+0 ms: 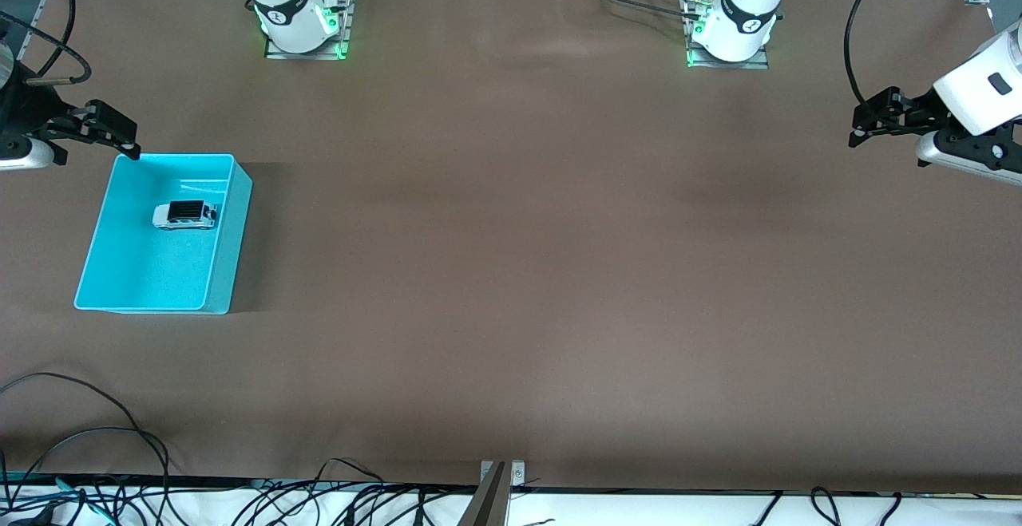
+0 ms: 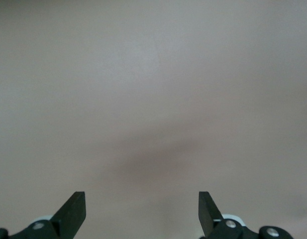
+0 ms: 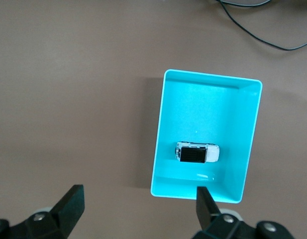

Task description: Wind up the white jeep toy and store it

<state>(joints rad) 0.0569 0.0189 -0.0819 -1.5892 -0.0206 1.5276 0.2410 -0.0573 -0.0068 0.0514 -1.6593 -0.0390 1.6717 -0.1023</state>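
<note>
Looks like the end of the job, or the very start: jeep (image 1: 185,215) on its wheels inside the cyan bin (image 1: 225,266), in the half farther from the front camera, apart from all four walls. No way to tell whether wound yet. Right claw (image 1: 108,131) up in the air over the bin's corner toward the robots' bases, jaws spread wide, holding nothing. Left claw (image 1: 878,115) over bare desk at the left arm's end, likewise wide open and empty, waiting.

If stored already, nothing left but pulling clear. If not, probably a straight drop into the bin, fingers astride the jeep's narrow body, with care for the nearby wall; a small, light toy, likely to skid or tip under an off-centre pinch.

Brown desk (image 1: 511,270), matte, a faint ripple near the bases. Loose black cables (image 1: 120,462) along the edge nearest the camera, more cabling and metal framing past the bases.
</note>
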